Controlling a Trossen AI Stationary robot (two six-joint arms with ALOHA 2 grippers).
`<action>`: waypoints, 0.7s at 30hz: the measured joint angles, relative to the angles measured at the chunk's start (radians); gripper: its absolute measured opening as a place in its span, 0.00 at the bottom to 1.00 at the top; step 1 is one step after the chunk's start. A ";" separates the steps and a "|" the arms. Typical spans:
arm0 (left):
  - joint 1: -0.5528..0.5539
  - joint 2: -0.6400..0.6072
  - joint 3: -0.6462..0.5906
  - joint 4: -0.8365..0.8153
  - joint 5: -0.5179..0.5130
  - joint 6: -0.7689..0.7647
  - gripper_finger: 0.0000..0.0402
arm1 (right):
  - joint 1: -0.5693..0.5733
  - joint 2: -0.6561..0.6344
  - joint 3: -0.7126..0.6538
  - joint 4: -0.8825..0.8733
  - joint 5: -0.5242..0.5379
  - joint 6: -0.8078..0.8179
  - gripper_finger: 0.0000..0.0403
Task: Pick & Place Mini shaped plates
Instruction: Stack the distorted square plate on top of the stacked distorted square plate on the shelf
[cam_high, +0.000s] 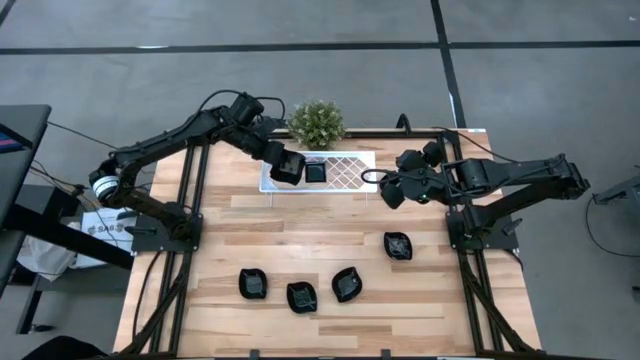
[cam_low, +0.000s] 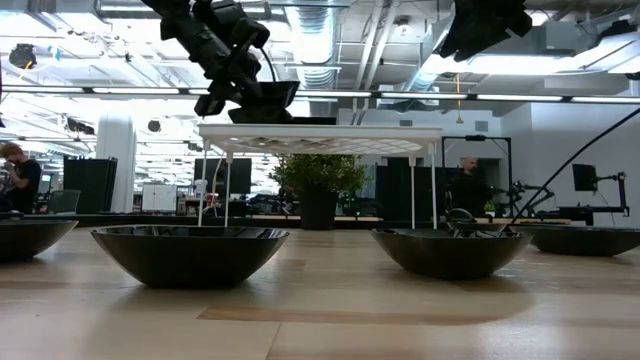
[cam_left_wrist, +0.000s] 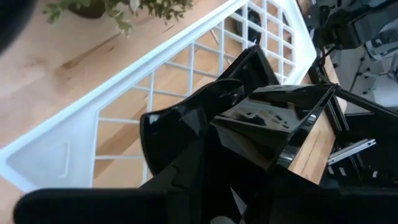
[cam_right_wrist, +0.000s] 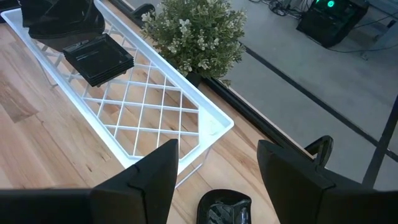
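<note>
Grey concrete floor (cam_high: 300, 60) crossed by dark lines; beyond, an open workshop with ceiling strip lights (cam_low: 560, 97).

Left arm: extends from its base at the left of the high view up and rightward, elbow bent near upper centre, wrist angled down. Left gripper (cam_high: 287, 166) sits just left of frame centre, upper half, fingers closed on a bowl (cam_left_wrist: 273, 124).

Right arm: reaches leftward from the right edge. Right gripper (cam_high: 390, 187) right of centre, fingers (cam_right_wrist: 146, 177) half open, holding nothing.
</note>
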 joint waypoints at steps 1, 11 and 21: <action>0.000 0.000 0.000 0.007 -0.001 0.001 0.19 | 0.000 0.000 0.000 0.000 0.000 0.000 0.53; 0.000 -0.006 0.000 0.024 -0.022 0.057 0.19 | 0.000 0.000 0.000 0.001 0.000 0.000 0.53; 0.000 -0.006 0.000 0.023 -0.022 0.062 0.19 | 0.000 0.000 0.000 0.002 0.001 0.000 0.53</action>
